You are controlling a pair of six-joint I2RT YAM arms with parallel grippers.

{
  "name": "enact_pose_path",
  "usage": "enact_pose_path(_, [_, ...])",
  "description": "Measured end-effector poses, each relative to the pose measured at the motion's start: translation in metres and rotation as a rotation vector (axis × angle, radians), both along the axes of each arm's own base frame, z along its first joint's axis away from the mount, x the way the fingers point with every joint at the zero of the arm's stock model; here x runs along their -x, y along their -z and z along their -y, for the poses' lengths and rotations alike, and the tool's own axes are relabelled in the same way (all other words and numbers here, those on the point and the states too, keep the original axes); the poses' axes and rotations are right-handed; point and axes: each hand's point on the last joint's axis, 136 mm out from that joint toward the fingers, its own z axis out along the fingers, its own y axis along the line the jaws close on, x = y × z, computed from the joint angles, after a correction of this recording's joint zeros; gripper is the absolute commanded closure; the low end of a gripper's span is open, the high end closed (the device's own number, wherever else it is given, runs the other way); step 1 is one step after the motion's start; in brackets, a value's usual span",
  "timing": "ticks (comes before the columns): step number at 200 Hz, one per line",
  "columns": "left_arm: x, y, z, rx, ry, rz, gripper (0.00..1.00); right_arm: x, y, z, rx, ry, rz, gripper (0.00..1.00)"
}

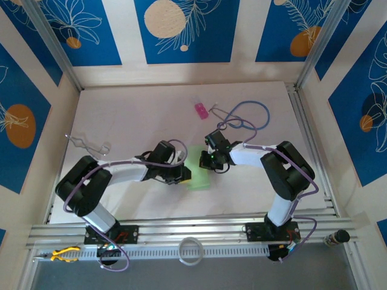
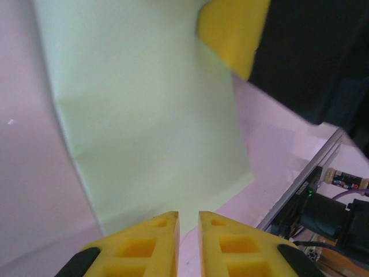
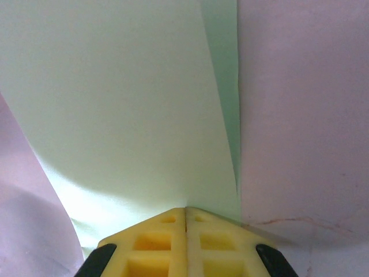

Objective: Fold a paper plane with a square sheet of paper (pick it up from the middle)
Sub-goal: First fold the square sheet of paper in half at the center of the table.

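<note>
The square sheet of paper [image 1: 198, 175] is light green and lies folded into a long narrow shape on the white table between my two grippers. My left gripper [image 1: 182, 173] sits at its left side. In the left wrist view its yellow jaws [image 2: 188, 214] stand a narrow gap apart at the near edge of the sheet [image 2: 144, 115], with nothing between them. My right gripper [image 1: 211, 162] is shut, and its tips [image 3: 185, 209] rest on the sheet [image 3: 115, 104], whose folded flap edge runs up on the right. One of its yellow fingers [image 2: 230, 32] shows at the sheet's far end.
A small pink block [image 1: 201, 110] and a blue stethoscope [image 1: 251, 115] lie behind the grippers. A wire clip [image 1: 89, 145] is at the left. The aluminium rail [image 1: 193, 228] runs along the front edge, with yellow pliers [image 1: 63, 254] and a white ring [image 1: 191, 250] beyond it.
</note>
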Motion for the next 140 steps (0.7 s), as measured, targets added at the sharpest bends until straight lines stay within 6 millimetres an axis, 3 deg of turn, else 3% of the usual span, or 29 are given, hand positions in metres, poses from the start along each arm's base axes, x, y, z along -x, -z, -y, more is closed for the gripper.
enact_pose_path(35, [-0.002, 0.012, 0.006, 0.005, 0.002, -0.025, 0.82, 0.0, 0.0, 0.0, 0.0, 0.0, 0.0, 1.0])
enact_pose_path(72, [0.016, 0.03, -0.002, -0.03, 0.034, -0.063, 0.82, 0.0, 0.0, 0.0, 0.002, 0.0, 0.002, 1.0])
enact_pose_path(140, [0.036, 0.032, -0.014, -0.054, 0.104, -0.029, 0.82, 0.0, 0.0, 0.0, 0.005, 0.0, 0.004, 1.0])
